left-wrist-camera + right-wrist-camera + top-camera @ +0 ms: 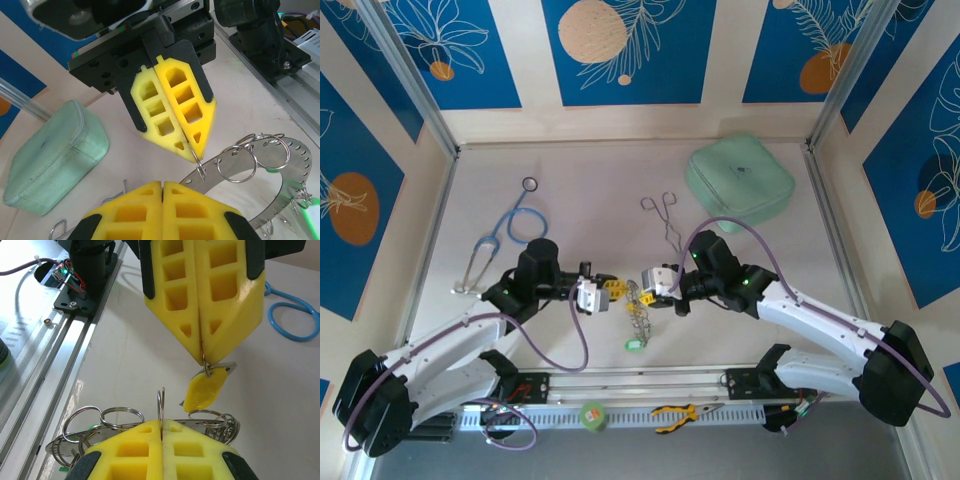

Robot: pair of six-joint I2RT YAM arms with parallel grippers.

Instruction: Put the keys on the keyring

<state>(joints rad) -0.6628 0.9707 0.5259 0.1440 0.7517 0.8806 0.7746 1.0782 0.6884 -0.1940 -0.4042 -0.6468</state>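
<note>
My left gripper (603,292) is shut on the small ring of a yellow-headed key (205,390), which hangs below its fingertips (210,340) above the table. Facing it tip to tip, my right gripper (642,283) is shut on a thin split ring (161,402) belonging to the keyring (235,167), a silvery perforated band fringed with small rings. The band droops beneath the right gripper (196,156). A green-headed key (632,345) dangles at its lower end. In the left wrist view my own jaws (163,184) are pressed together and hide the key.
A blue-tubed stethoscope (505,235) lies at the back left, silver forceps (665,215) at mid back, and a mint green pouch (740,185) at the back right. Yellow-handled pliers (680,413) and a green roll (592,416) rest on the near rail.
</note>
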